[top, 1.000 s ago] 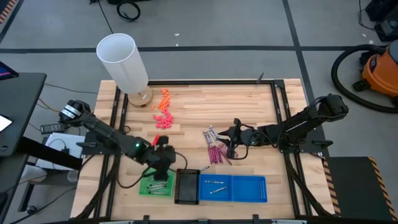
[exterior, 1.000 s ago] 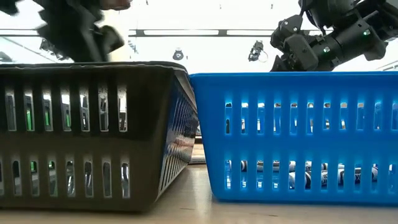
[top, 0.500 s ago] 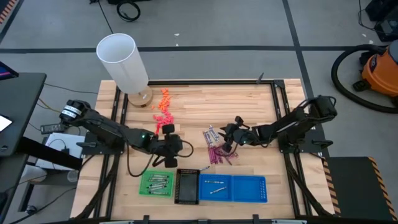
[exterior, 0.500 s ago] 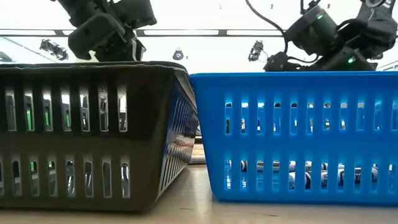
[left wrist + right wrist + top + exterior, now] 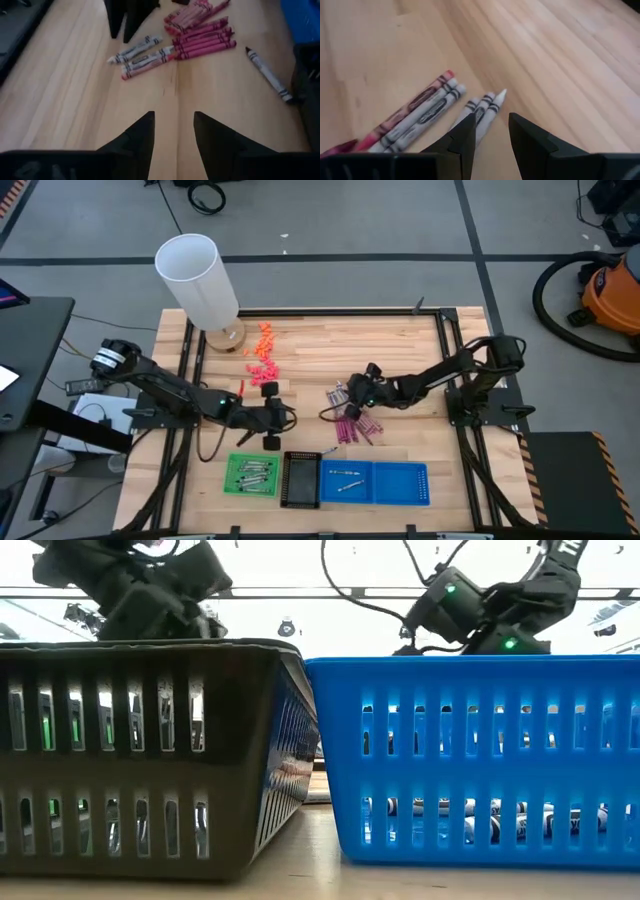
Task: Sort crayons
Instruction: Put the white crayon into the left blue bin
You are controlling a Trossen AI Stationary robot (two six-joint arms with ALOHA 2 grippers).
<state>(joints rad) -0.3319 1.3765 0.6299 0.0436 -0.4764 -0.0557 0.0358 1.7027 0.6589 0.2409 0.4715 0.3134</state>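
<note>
Where the table edge lies nearest the low camera, four trays sit in a row: a green tray [image 5: 251, 475] with several crayons inside, a black tray [image 5: 300, 479], and two blue trays, one holding two grey crayons. A single grey crayon [image 5: 268, 75] lies on the wood beside the black tray's corner. Farther in, the left gripper [image 5: 283, 418] hovers over bare wood with its fingers [image 5: 138, 137] parted and nothing between them; the pile of crayons [image 5: 350, 417] lies ahead of it, well apart. The right gripper [image 5: 347, 392] sits at the pile's far side, fingers [image 5: 465, 136] spread and empty, with three grey crayons just in front of its tips. Beyond, small orange lumps [image 5: 263, 345] are scattered near a white cylinder [image 5: 198, 281] at the far corner.
</note>
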